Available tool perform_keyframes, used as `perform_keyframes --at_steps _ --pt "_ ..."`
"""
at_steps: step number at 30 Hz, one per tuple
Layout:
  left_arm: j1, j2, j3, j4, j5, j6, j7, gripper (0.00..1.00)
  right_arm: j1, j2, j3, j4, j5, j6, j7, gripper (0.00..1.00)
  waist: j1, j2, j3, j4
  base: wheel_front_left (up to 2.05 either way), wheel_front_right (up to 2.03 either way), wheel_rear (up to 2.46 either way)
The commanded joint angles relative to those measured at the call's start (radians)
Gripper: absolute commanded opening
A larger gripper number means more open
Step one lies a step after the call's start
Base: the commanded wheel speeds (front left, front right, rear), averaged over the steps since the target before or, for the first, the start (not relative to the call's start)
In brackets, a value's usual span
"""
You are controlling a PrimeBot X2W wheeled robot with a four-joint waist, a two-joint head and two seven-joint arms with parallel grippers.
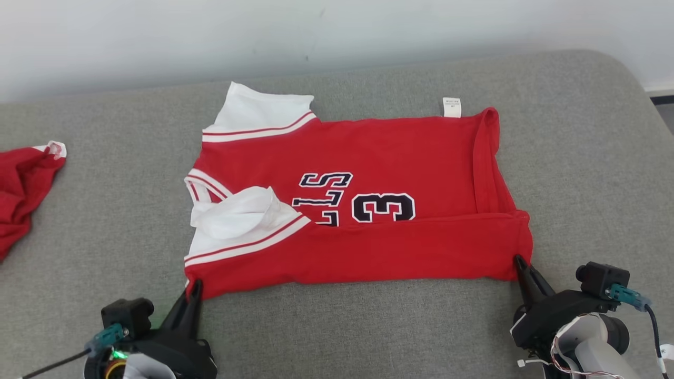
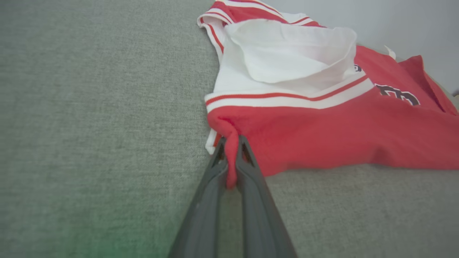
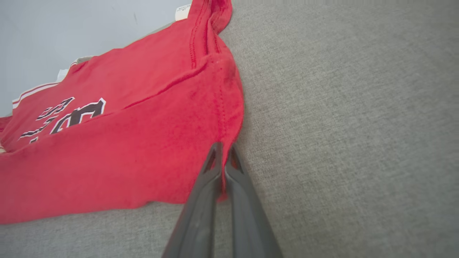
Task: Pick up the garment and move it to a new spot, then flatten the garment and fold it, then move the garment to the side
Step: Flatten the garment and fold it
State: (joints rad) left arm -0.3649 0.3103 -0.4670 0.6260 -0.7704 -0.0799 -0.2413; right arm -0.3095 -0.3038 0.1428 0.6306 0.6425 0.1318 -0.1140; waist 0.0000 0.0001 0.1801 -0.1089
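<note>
Tapered dark fingers (image 2: 211, 186) pinch corners of the soft red garment (image 1: 368, 247).

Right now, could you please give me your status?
Left hand shut on jersey, near corner. Right hand shut on the other near corner. Near edge folded over. Second red garment far left, apart.

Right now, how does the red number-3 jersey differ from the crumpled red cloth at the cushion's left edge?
The red number-3 jersey lies spread, its near edge folded over; the crumpled red cloth sits bunched. The left gripper and right gripper each pinch a near jersey corner; nothing touches the cloth. Both are red with white trim, on the grey fabric cushion.
</note>
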Motion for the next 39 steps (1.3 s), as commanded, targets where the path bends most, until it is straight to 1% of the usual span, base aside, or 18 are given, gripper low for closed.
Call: perform_keyframes --at_steps 1,4,10,19,23,26,29,30,31,32,35,39 --pt "0.027 -0.005 0.004 0.003 -0.01 -0.006 -0.006 0.0 0.009 -0.003 0.002 0.004 0.014 -0.002 -0.007 0.0 0.0 -0.0001 -0.025 0.008 0.0 0.0 0.0" --pt "0.056 -0.013 0.011 -0.011 -0.017 -0.009 -0.015 0.0 0.035 -0.013 -0.006 -0.003 0.028 -0.002 -0.015 0.0 0.0 -0.0001 -0.048 0.022 0.0 0.0 0.0" --pt "0.143 -0.026 0.025 -0.071 -0.021 0.003 -0.021 0.0 0.115 -0.025 -0.024 -0.061 0.052 -0.002 -0.011 0.0 0.0 -0.0001 -0.087 0.046 0.0 0.0 0.0" --pt "0.287 -0.01 0.042 -0.213 -0.022 0.048 -0.024 0.0 0.258 -0.026 -0.088 -0.208 0.037 -0.002 0.053 0.0 0.0 -0.0001 -0.118 0.064 0.0 0.0 0.0" --pt "0.325 -0.018 0.035 -0.249 -0.03 0.069 -0.014 0.0 0.326 -0.001 -0.137 -0.281 0.01 -0.002 0.088 0.0 0.0 -0.0001 -0.119 0.073 0.0 0.0 0.0" --pt "0.335 -0.023 0.03 -0.257 -0.033 0.069 -0.009 0.0 0.348 0.008 -0.157 -0.303 0.002 -0.002 0.103 0.0 0.0 -0.0001 -0.119 0.074 0.0 0.0 0.0" --pt "0.347 -0.022 0.035 -0.254 -0.036 0.073 -0.011 0.0 0.375 0.038 -0.184 -0.338 -0.022 -0.002 0.125 0.0 0.0 -0.0001 -0.125 0.074 0.0 0.0 0.0" --pt "0.348 -0.023 0.036 -0.251 -0.035 0.074 -0.013 0.37 0.379 0.04 -0.195 -0.344 -0.03 -0.002 0.126 0.09 0.0 -0.0001 -0.126 0.074 0.0 0.0 0.0" --pt "0.348 -0.023 0.037 -0.249 -0.03 0.076 -0.014 1.0 0.382 0.044 -0.201 -0.352 -0.041 -0.002 0.122 0.84 0.0 -0.0001 -0.129 0.073 0.0 0.0 0.0" --pt "0.349 -0.023 0.039 -0.248 -0.021 0.079 -0.016 1.0 0.386 0.05 -0.205 -0.356 -0.049 -0.002 0.122 1.0 0.0 -0.0001 -0.132 0.073 0.0 0.0 0.0" --pt "0.354 -0.021 0.039 -0.251 0.014 0.085 -0.022 1.0 0.391 0.06 -0.208 -0.378 -0.071 -0.002 0.107 1.0 0.0 -0.0001 -0.143 0.07 0.0 0.0 0.0" --pt "0.362 -0.03 0.077 -0.28 0.045 0.086 -0.025 1.0 0.386 0.062 -0.202 -0.414 -0.12 -0.002 0.06 1.0 0.0 -0.0001 -0.159 0.071 0.0 0.0 0.0"
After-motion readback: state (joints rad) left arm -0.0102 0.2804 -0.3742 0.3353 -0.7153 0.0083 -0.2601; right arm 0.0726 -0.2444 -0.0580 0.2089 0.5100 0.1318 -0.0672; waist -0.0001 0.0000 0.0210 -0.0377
